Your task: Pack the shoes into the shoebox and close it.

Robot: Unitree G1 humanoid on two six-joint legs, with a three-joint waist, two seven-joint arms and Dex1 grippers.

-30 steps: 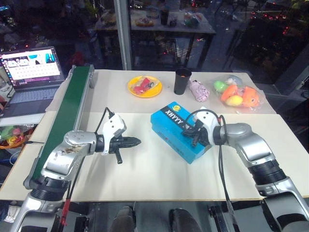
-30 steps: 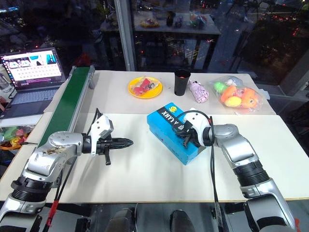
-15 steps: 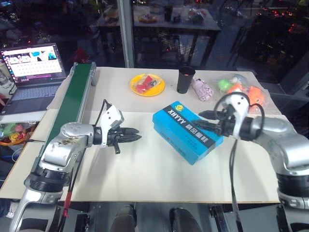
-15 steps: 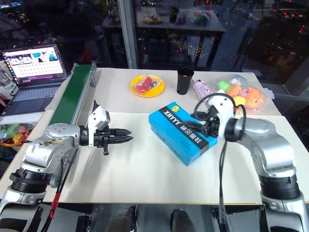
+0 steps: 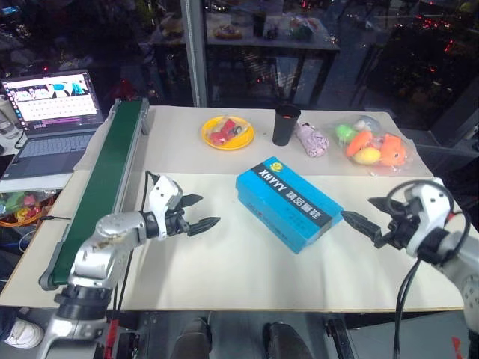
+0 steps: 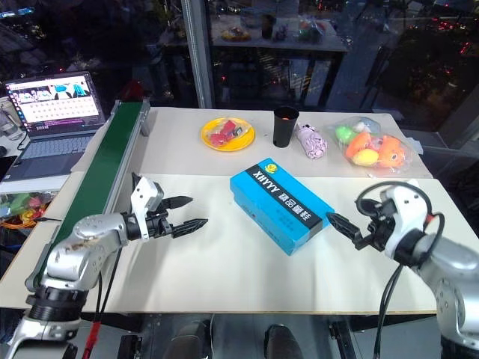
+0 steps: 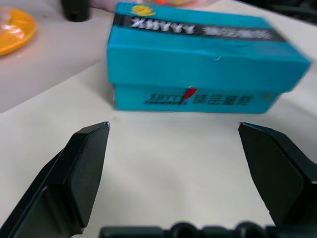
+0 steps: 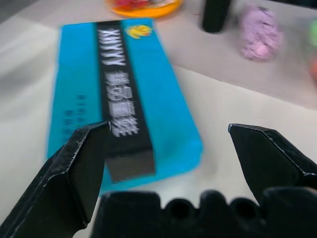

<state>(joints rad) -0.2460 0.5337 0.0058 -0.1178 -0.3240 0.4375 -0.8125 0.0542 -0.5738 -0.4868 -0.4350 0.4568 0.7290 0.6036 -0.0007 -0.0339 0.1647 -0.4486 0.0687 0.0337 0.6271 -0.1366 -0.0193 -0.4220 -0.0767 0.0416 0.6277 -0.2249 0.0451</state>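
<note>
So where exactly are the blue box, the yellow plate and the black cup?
blue box (image 5: pixel 288 202): left eye view, on the table, closed lid up.
yellow plate (image 5: pixel 241 142): left eye view, flat on the table.
black cup (image 5: pixel 285 127): left eye view, upright on the table.

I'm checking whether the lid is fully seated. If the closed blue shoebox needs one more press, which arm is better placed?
Right, marginally. The right gripper, open, sits just off the shoebox's near corner. The left gripper, also open, points at the box across a wider stretch of bare table. The lid looks shut already.

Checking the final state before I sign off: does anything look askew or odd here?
The shoebox is closed, lid flat, but lies diagonally across the table. Both grippers, left and right, are open and clear of it. Nothing is spilled.
</note>
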